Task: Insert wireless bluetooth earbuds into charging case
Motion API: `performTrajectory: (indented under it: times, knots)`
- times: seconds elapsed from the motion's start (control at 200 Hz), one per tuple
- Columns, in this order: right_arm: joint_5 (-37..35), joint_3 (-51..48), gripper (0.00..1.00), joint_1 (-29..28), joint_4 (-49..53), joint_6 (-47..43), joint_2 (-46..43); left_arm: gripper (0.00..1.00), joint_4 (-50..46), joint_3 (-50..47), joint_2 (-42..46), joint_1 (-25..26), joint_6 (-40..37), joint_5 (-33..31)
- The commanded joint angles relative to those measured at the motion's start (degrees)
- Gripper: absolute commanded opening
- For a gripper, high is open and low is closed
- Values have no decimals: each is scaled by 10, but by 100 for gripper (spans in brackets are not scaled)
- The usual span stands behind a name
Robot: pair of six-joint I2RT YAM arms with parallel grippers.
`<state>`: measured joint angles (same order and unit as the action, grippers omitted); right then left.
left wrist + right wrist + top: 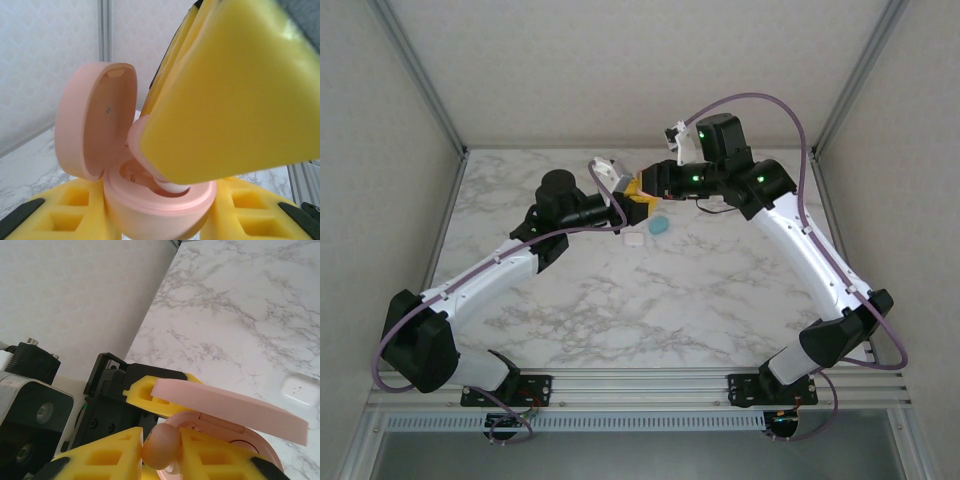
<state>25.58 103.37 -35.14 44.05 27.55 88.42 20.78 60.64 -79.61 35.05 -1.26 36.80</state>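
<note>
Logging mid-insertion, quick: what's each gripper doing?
Left gripper: closed, holding the pink charging case.
Right gripper: closed, holding a pink earbud.

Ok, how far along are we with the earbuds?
Done: the pink case is open, gripped by the left tool. In hand: the right tool holds a pink earbud with its tip inside the case, not yet released. Remaining: seat it, let go, shut the case. Whether the other socket is filled I can't tell. A teal case and a white case wait on the table.
</note>
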Motion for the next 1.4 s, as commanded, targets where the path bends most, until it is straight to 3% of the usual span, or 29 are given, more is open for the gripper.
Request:
performTrajectory:
  times: [0.0, 0.641, 1.076, 1.392]
  knots:
    - [-31, 15, 25, -11, 13, -22, 17, 7, 56, 5, 14, 6, 7, 16]
    - [-70, 50, 32, -11, 57, -18, 18, 6, 40, 6, 22, 6, -4, 7]
    - [-56, 69, 25, -11, 89, -37, 18, 6, 35, 9, 21, 6, -9, 0]
    - [-57, 73, 30, -11, 101, -53, -12, 6, 37, 9, 23, 6, -9, -1]
